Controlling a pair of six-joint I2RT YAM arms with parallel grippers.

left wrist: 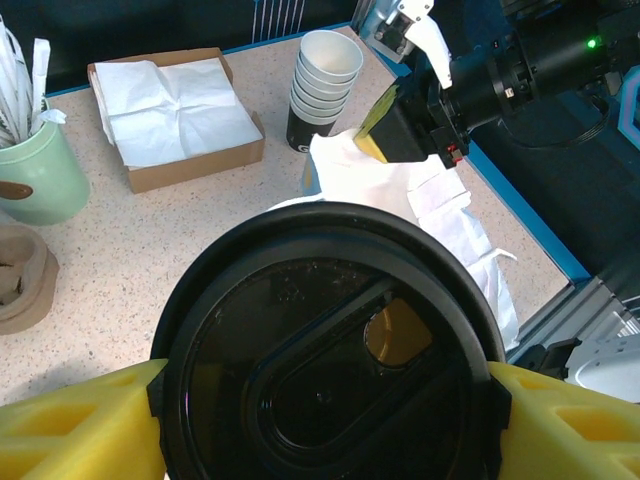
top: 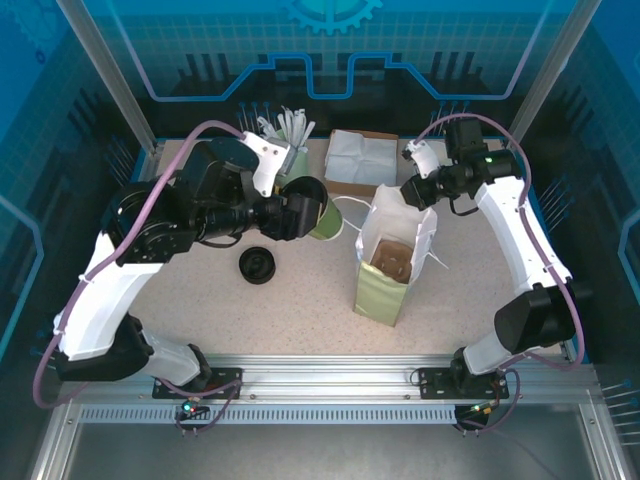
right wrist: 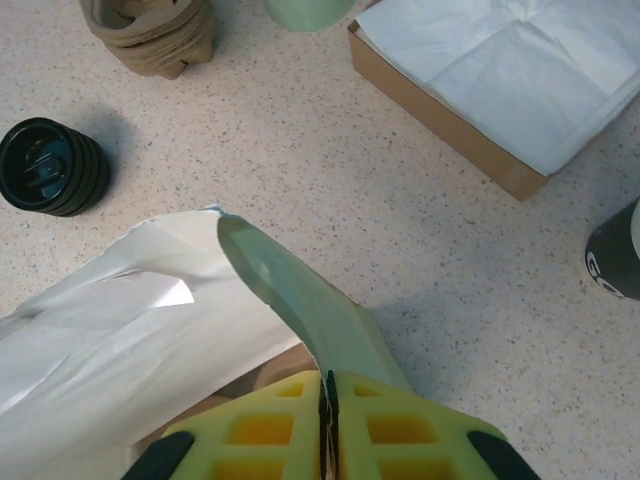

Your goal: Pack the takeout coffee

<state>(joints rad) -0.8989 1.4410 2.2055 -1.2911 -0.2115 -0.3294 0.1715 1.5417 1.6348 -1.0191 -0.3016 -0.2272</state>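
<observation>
- left gripper [left wrist: 325, 405]: clamped around takeout coffee [left wrist: 330, 340], yellow pads [left wrist: 85, 425] pressed on either side of the black lid.
- takeout coffee: gripped tilted between those pads, off the table.
- right gripper [right wrist: 328, 425]: clenched on the rim of the white paper bag [right wrist: 110, 340], which stood under it.
- stack of black lids [right wrist: 50, 167]: well apart from right gripper, past the bag.

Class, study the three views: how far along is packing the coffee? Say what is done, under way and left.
Done: the lidded cup is gripped in the left pincer. Under way: the right pincer is shut on the rim of the bag, whose mouth is open. Left: the cup is outside the bag, so it must be carried over, lowered in and released.
</observation>
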